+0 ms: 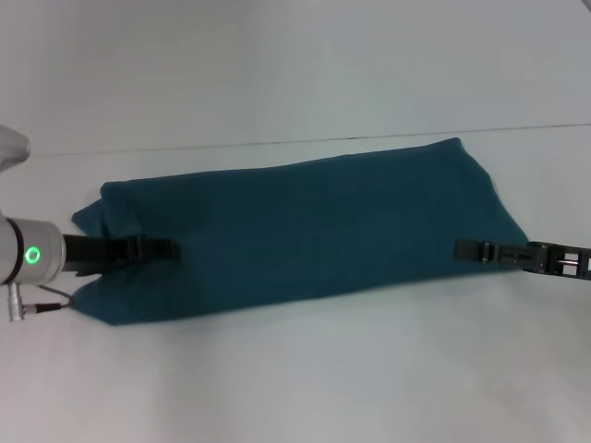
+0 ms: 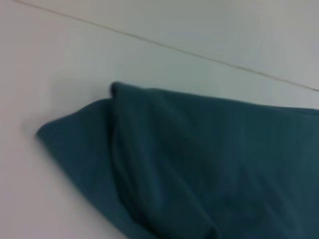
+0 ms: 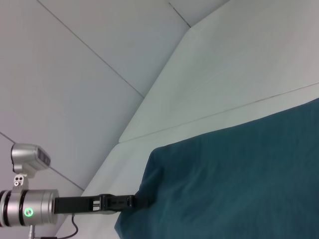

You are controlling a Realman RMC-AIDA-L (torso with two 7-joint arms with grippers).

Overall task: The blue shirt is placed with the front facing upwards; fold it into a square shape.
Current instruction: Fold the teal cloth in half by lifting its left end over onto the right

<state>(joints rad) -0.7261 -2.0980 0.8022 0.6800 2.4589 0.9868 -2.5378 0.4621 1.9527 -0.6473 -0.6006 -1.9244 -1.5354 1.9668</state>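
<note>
The blue shirt lies as a long, plain teal strip across the white table, with no print showing. My left gripper reaches in low over the shirt's left end. My right gripper reaches in low over its right end. The left wrist view shows the shirt's left end with a folded layer and a corner poking out. The right wrist view shows the shirt and, farther off, the left gripper at its far end.
A seam in the table runs just behind the shirt, with more white table beyond. Bare table surface lies in front of the shirt. A grey device stands by the left arm.
</note>
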